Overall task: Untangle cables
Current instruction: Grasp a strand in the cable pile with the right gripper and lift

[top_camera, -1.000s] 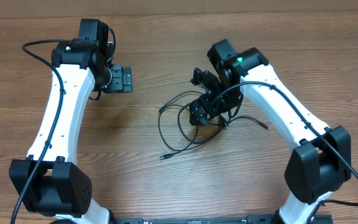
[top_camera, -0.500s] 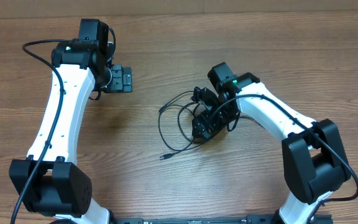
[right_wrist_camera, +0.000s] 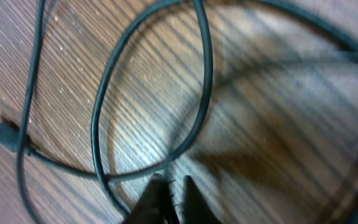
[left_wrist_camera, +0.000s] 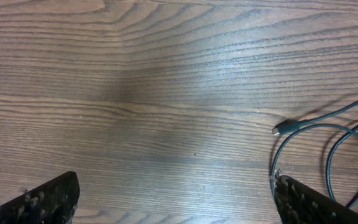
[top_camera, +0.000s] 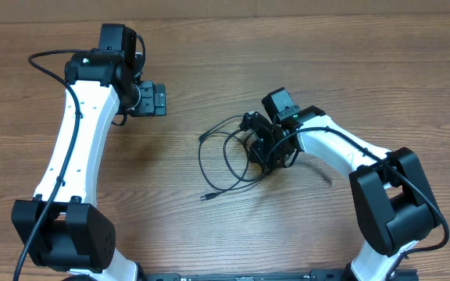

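Overhead: my right gripper (top_camera: 270, 160) covers cables (top_camera: 225, 160) on the tangle's 3 o'clock side; I can't see crossings beneath. Right wrist: everything blurred, cords leave frame at 12 and 3 o'clock, tips cropped at 6; can't tell whether a strand is pinched. Left wrist: left fingers (left_wrist_camera: 42, 199) cropped at 6 o'clock edge, loop cut at 3 o'clock.

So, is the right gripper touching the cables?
Touching. In the right wrist view, one strand of the cables runs straight into the right gripper, between its closed jaws.

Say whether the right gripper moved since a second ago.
Yes. The right gripper shifted downward in the overhead view, closer to the unmoved plug end of the cables.
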`<action>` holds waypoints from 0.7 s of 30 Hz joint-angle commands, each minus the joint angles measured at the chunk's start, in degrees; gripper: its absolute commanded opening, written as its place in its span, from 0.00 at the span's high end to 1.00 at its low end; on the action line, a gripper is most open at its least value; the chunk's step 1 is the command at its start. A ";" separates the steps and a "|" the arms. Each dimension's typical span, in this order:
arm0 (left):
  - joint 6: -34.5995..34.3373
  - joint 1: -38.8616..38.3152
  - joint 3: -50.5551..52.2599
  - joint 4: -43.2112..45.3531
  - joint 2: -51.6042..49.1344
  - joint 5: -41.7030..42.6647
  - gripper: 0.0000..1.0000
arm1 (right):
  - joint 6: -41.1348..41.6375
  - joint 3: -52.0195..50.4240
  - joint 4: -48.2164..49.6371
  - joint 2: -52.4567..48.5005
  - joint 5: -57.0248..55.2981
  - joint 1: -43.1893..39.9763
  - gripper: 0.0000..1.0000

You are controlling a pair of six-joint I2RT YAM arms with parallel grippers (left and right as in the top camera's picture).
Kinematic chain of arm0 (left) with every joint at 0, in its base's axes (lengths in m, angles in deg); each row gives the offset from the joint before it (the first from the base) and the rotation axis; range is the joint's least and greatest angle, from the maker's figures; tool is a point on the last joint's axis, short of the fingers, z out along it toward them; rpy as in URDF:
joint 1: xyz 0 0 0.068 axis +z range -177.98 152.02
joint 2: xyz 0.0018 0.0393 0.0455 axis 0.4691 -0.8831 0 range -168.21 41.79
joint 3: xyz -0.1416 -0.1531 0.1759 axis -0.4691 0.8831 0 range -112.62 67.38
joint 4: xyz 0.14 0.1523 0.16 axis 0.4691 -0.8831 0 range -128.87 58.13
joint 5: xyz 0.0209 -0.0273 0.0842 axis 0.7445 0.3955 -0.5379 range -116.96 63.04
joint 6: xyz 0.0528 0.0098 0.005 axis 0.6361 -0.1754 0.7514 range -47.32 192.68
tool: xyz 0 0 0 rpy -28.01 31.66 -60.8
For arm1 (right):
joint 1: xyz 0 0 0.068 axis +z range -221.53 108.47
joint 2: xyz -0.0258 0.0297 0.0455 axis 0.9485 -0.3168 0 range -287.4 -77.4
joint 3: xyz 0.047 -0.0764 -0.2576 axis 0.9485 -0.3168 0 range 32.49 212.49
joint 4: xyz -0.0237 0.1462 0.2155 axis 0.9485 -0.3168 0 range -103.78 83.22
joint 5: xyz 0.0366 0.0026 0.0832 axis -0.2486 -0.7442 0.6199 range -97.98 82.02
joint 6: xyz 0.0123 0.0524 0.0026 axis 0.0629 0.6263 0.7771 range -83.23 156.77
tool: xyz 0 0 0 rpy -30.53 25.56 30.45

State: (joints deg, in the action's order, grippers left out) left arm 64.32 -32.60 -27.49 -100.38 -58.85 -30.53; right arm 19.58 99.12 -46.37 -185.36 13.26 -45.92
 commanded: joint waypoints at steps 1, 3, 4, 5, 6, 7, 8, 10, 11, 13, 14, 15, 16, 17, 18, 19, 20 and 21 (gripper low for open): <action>1.09 -0.26 -0.15 0.15 0.24 0.61 0.01 | -0.20 -0.46 1.01 1.77 0.87 0.22 0.96; 1.09 -0.26 -0.15 0.13 0.24 0.61 0.00 | 0.31 0.04 0.92 1.77 0.83 0.22 0.96; 1.09 -0.24 -0.15 0.15 0.24 0.59 0.01 | 1.09 0.52 0.68 1.79 0.83 0.22 0.96; 1.09 -0.24 -0.15 0.15 0.24 0.61 0.00 | 2.12 1.53 -0.17 1.86 0.83 0.20 0.96; 1.09 -0.24 -0.15 0.15 0.24 0.61 0.00 | 2.62 2.51 -1.09 1.90 0.85 0.11 0.96; 1.09 -0.24 -0.15 0.15 0.24 0.61 0.00 | 3.10 4.28 -2.93 2.08 0.85 0.04 0.96; 1.07 -0.24 -0.15 0.15 0.24 0.61 0.00 | 3.56 6.12 -4.83 2.12 0.66 0.04 0.96; 1.07 -0.26 -0.15 0.15 0.24 0.61 0.00 | 3.67 10.88 -9.79 2.49 0.66 0.04 0.96; 1.09 -0.26 -0.15 0.15 0.24 0.61 0.00 | 3.65 14.21 -13.16 2.67 0.63 0.04 0.96; 1.09 -0.26 -0.15 0.15 0.24 0.61 0.00 | 3.67 21.51 -20.04 2.86 0.66 0.04 0.96; 1.07 -0.26 -0.15 0.15 0.24 0.61 0.00 | 3.67 26.03 -23.85 2.86 0.66 0.04 0.96; 1.07 -0.26 -0.15 0.15 0.24 0.61 0.00 | 3.67 29.94 -26.88 2.86 0.66 0.04 0.96; 1.09 -0.26 -0.15 0.15 0.24 0.61 0.01 | 3.67 33.90 -29.57 2.86 0.66 0.04 0.96; 1.09 -0.26 -0.15 0.15 0.24 0.61 0.00 | 3.67 38.03 -32.09 2.86 0.66 0.04 0.96; 1.09 -0.26 -0.15 0.15 0.24 0.61 0.01 | 3.65 42.29 -34.42 2.86 0.63 0.04 0.96; 1.09 -0.24 -0.15 0.15 0.24 0.59 0.00 | 3.65 47.21 -36.54 2.86 0.63 0.04 0.96; 1.07 -0.26 -0.15 0.15 0.24 0.61 0.00 | 3.65 51.34 -37.92 2.86 0.59 0.04 0.96; 1.07 -0.26 -0.15 0.15 0.24 0.59 0.01 | 3.65 56.11 -39.08 2.86 0.39 0.04 0.96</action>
State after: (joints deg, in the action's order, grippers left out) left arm 64.32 -32.60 -27.49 -100.38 -58.85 -30.33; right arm 23.23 145.46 -84.06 -185.29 13.19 -45.92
